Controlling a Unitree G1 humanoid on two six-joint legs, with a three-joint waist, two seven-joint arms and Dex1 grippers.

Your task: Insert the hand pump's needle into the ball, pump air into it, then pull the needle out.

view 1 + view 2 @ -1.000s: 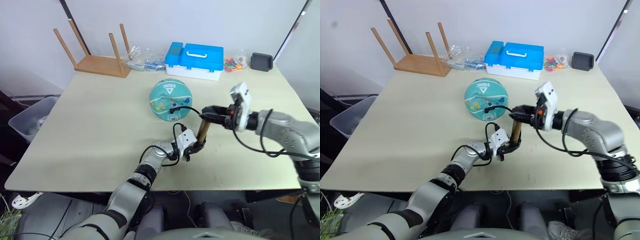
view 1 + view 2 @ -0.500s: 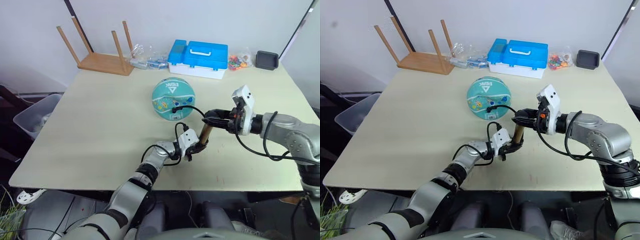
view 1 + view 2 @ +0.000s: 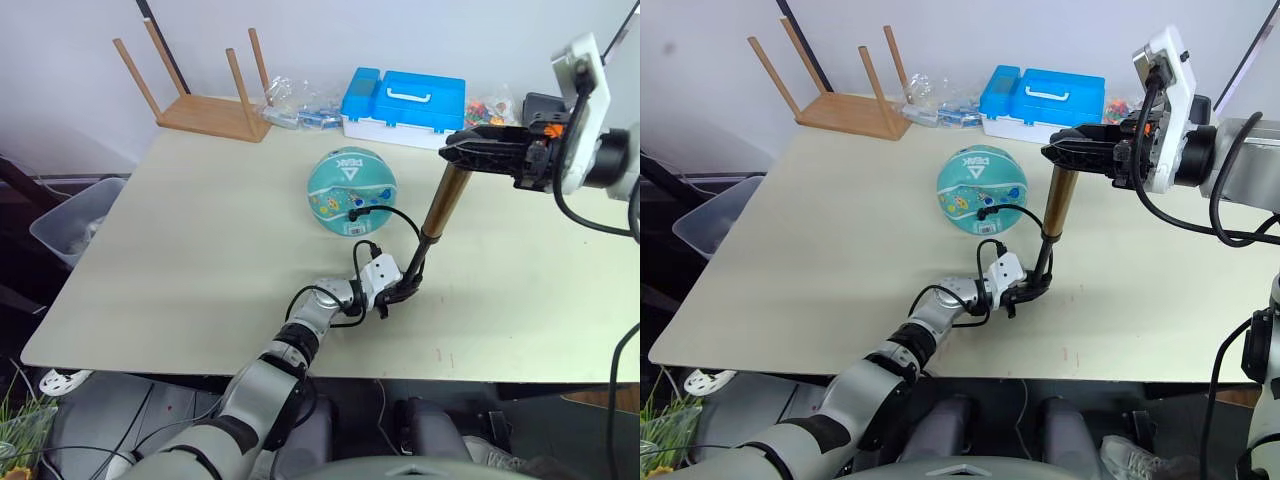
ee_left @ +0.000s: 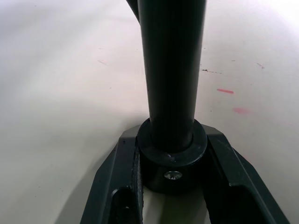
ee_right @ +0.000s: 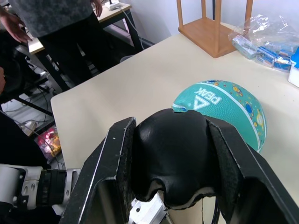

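Raised well up since a second ago, the right tool (image 3: 452,152) grips the hand pump (image 3: 441,200) handle, rod extended for a stroke, left tool (image 3: 400,292) clamping its base on the surface (image 3: 180,220), ball (image 3: 351,191) at ten o'clock.

The ball (image 3: 351,191) sits on the table (image 3: 180,250) about midway, nearer the far edge. The hand pump (image 3: 433,222) stands tilted just to its right, its foot toward the near edge. Along the far edge lie an upturned stool (image 3: 211,112) at the left corner, then bags (image 3: 298,103), a case (image 3: 408,96) and a tray (image 3: 540,104) at the right
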